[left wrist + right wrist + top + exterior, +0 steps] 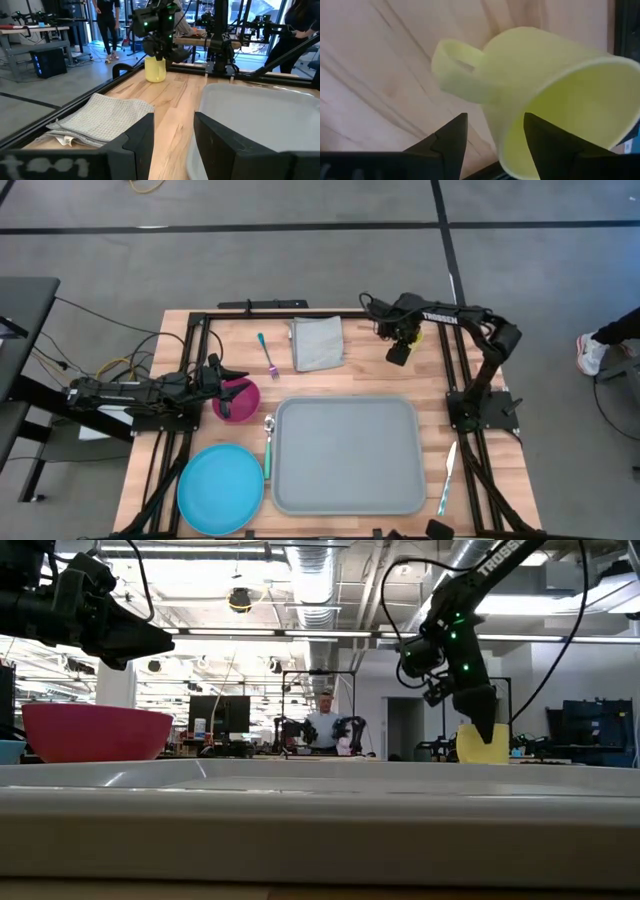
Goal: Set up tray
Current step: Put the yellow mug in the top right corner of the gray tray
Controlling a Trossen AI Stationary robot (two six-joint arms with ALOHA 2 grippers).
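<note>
The large grey tray [345, 455] lies flat at the table's near middle, and its rim [320, 810] fills the low view. A yellow cup [414, 335] stands upright on the wood near the far right. My right gripper [398, 355] points down at it, open. In the right wrist view my right gripper [495, 135] has one finger over the cup's [560, 85] inside and one outside, beside the handle [455, 67], with the wall between them and a gap showing. My left gripper [232, 377] hovers open above the pink bowl [238, 402], holding nothing.
A folded grey napkin [318, 343] lies at the far middle, with a teal fork [267, 355] to its left. A blue plate [220, 488] sits at the near left, a spoon [268, 445] beside the tray's left rim, and a knife [447, 478] to its right. A person stands in the room beyond.
</note>
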